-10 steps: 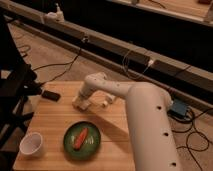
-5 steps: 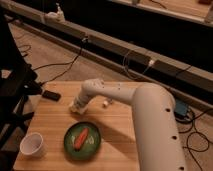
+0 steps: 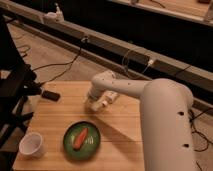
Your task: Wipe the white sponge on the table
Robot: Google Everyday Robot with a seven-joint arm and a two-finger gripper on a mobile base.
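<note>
The claw [image 3: 95, 106] is held a little above the tabletop [image 3: 50, 117], pointing down from the end of the white arm [image 3: 150, 110]. Whether it is apart or together cannot be told. A pale patch at the tip moves with the claw above the wood, and its outline merges with the claw.

Compared with half a second ago, the claw has shifted to the right and slightly farther from the camera above the wood, and the forearm has swung with it.

Just beside the claw on its right, a long white bottle-like object [image 3: 109, 98] lies on the tabletop. In front of the claw, toward the camera, is a green plate [image 3: 93, 146] carrying an orange item [image 3: 80, 138]. Farther front-left stands a white cup [image 3: 31, 145]. Well to the left lies a small dark object [image 3: 50, 95]. None of these has moved.
</note>
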